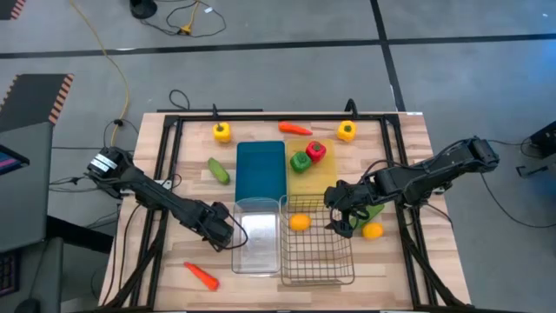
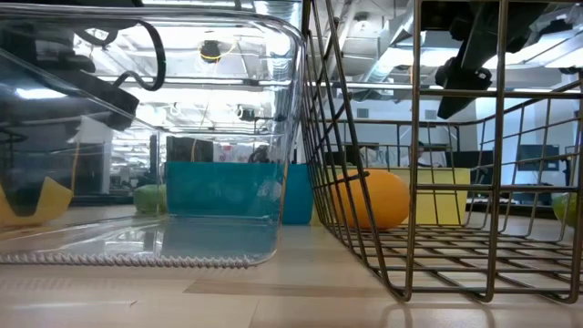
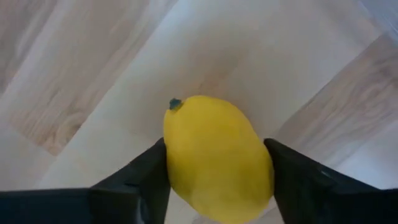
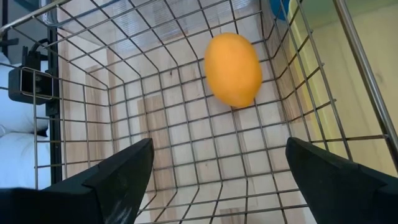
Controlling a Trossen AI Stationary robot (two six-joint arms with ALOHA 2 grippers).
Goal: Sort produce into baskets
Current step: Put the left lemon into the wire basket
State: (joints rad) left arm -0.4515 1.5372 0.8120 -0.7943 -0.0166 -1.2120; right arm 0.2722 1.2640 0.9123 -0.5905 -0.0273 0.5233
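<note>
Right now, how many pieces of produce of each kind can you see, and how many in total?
Carrots: 2
Bell peppers: 4
Cucumber: 1
Oranges: 2
Lemon, held in the left gripper: 1
Unclear green piece, partly hidden beside the right gripper: 1
Total: 11

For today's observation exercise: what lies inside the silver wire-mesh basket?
One orange lies inside the wire-mesh basket, near a far corner. The right gripper hovers open above its rim, covering part of the basket in the high view.
</note>
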